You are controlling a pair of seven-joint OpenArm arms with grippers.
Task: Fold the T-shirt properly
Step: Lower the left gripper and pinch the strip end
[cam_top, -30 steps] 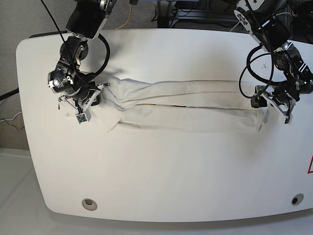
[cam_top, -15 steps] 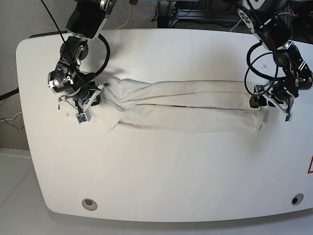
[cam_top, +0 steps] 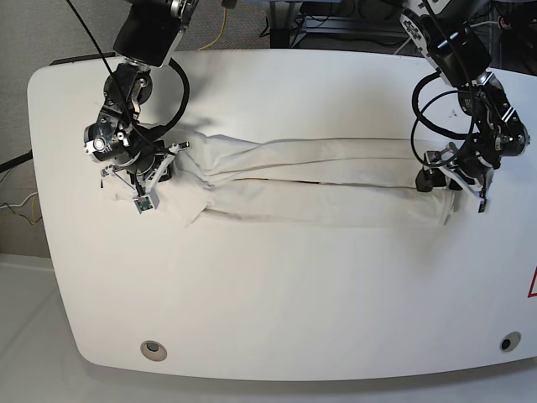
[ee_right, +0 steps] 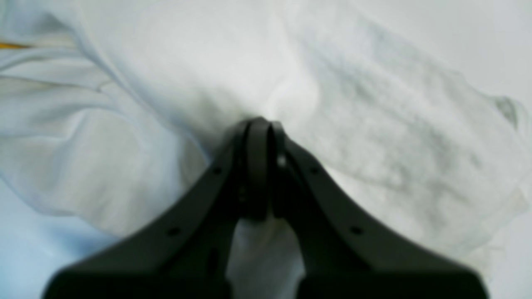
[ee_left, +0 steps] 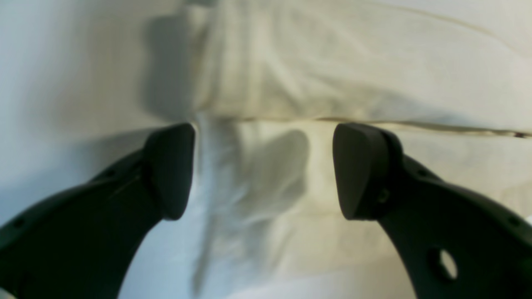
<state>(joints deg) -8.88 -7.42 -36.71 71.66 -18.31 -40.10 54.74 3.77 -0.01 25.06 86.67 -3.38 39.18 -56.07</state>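
Observation:
The white T-shirt (cam_top: 319, 180) lies as a long, narrow folded band across the white table (cam_top: 277, 294). Its printed side does not show. My right gripper (cam_top: 156, 174) is at the band's left end, shut on a bunch of the cloth; in the right wrist view its fingers (ee_right: 258, 166) are pressed together with T-shirt fabric (ee_right: 374, 124) gathered around them. My left gripper (cam_top: 453, 181) hovers at the band's right end. In the left wrist view it (ee_left: 264, 166) is open, its fingers (ee_left: 172, 166) straddling the T-shirt's end (ee_left: 332, 83) and the slit between the two folded halves.
Two round holes (cam_top: 152, 349) (cam_top: 505, 342) sit near the table's front edge. A red mark (cam_top: 532, 285) shows at the right rim. Cables and equipment (cam_top: 319, 21) lie behind the table's far edge.
My left gripper has shifted a little left, from just past the shirt's right end to over it, still open. The right gripper stays shut on the cloth, barely moved.

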